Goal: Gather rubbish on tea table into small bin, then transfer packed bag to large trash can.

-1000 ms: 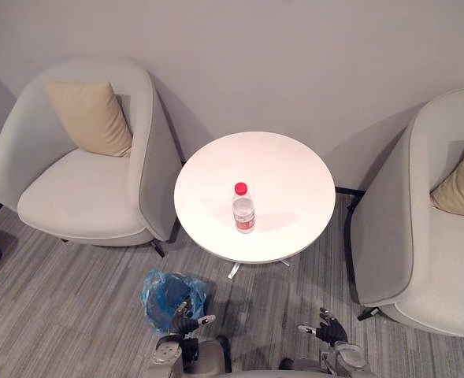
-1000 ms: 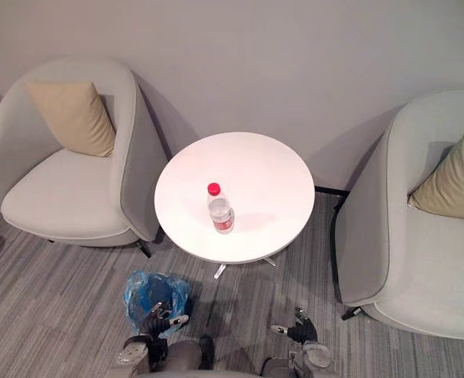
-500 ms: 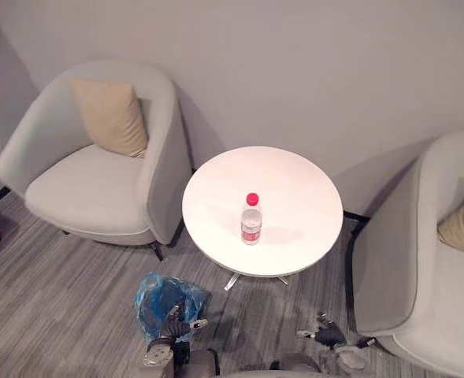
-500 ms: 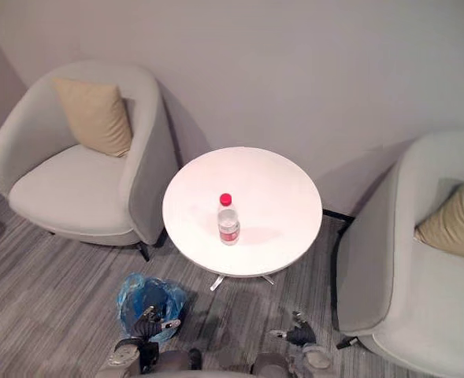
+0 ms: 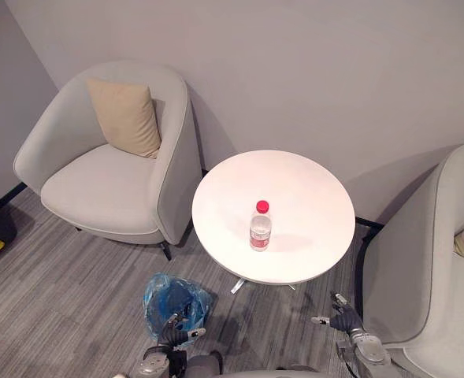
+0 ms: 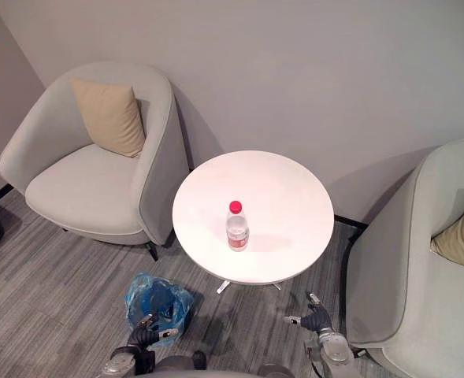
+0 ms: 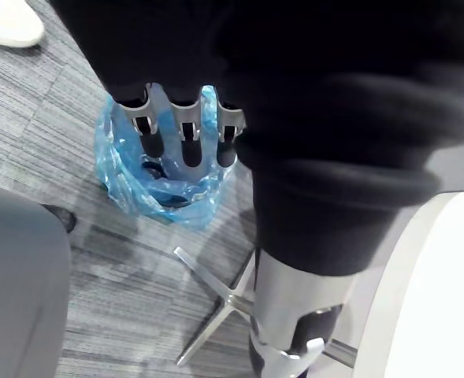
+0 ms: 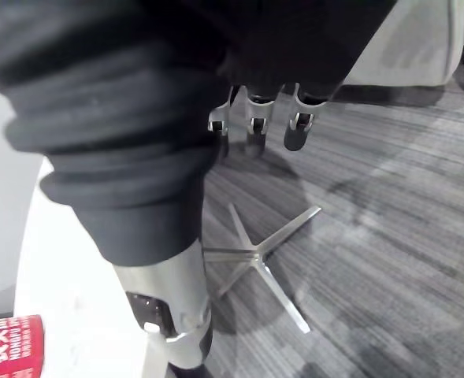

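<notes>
Red-capped bottle (image 5: pixel 260 228) upright at centre frame on the round white tea table (image 5: pixel 306 185); blue-bagged small bin (image 5: pixel 171 298) on the floor at lower left; left hand (image 5: pixel 171 332) just below it, right hand (image 5: pixel 344 320) at lower right, both loose-fingered and empty.

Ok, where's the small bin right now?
In the left eye view the blue-bagged small bin stands on the floor lower left, by the table's near edge, just past the left hand.
</notes>
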